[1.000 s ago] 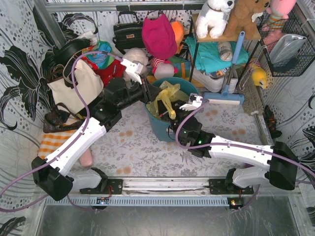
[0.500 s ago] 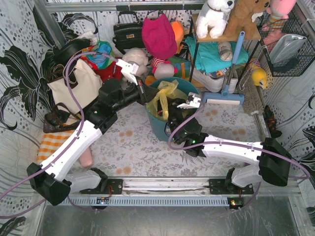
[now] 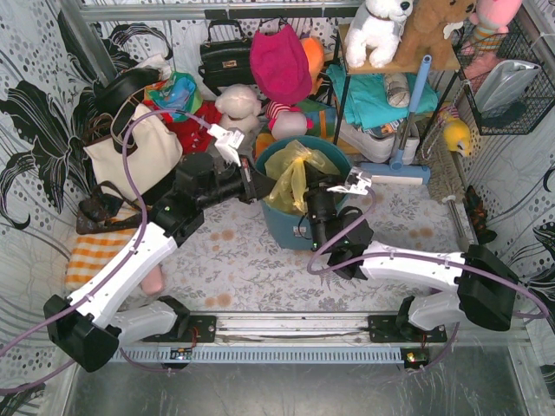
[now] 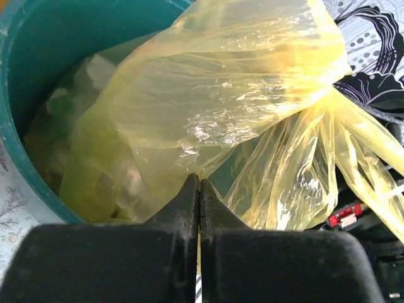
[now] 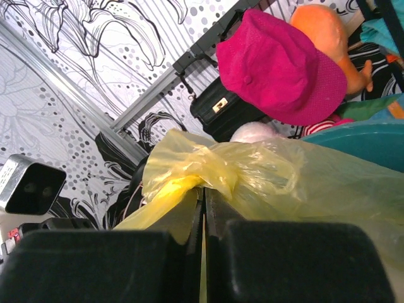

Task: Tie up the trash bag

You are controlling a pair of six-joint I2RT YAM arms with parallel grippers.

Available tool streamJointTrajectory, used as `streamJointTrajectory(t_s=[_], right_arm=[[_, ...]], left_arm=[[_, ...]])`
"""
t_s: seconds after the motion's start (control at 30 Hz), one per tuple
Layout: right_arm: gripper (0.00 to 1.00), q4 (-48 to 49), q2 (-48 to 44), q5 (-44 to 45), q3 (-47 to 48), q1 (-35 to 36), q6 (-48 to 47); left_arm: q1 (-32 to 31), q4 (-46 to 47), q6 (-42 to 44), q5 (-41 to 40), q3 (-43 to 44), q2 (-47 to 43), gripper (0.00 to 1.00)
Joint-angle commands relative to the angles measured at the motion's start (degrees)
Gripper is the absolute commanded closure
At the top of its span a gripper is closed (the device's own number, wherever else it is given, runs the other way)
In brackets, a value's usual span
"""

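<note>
Inside the teal bin [image 3: 282, 227], the trash bag [image 3: 291, 178] sits gathered upward. Left gripper [image 4: 199, 186] and right gripper [image 5: 203, 196] each pinch a flap, jaws pressed tight, apparently to hold opposite ends taut for knotting.

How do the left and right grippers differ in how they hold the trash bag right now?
The left gripper reaches in from the left rim of the bin; the right gripper comes from its near-right side. The left gripper pinches a loose, flat sheet of the trash bag; the right gripper pinches a bunched, twisted fold. Shared: both are shut on the bag's yellow film.
</note>
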Motion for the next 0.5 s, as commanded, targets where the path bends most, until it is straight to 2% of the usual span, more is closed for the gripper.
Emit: streamJointTrajectory(t_s=[0.0, 0.17, 0.37, 0.4, 0.47], right_arm=[[1.0, 4.81, -3.28, 2.06, -2.48, -0.14, -1.17], [1.0, 6.53, -5.1, 2.83, -5.34, -0.11, -2.12], [1.0, 8.95, -6.16, 1.63, -7.51, -0.09, -3.51], [1.0, 9.84, -6.17, 1.06, -7.78, -0.12, -3.82], [1.0, 10.45, -6.17, 0.32, -8.06, -0.07, -4.15]], left_arm=[[0.02, 4.01, -3.22, 4.45, -1.71, -1.77, 1.0], [-0.23, 7.22, -5.87, 9.39, -2.43, -1.1, 1.0], [-0.66, 6.32, -5.19, 12.02, -0.97, -1.07, 1.0], [-0.64, 4.71, -3.88, 11.06, 0.04, -1.28, 0.98], [-0.66, -0.52, -0.08, 6.38, 3.14, -1.66, 0.82]])
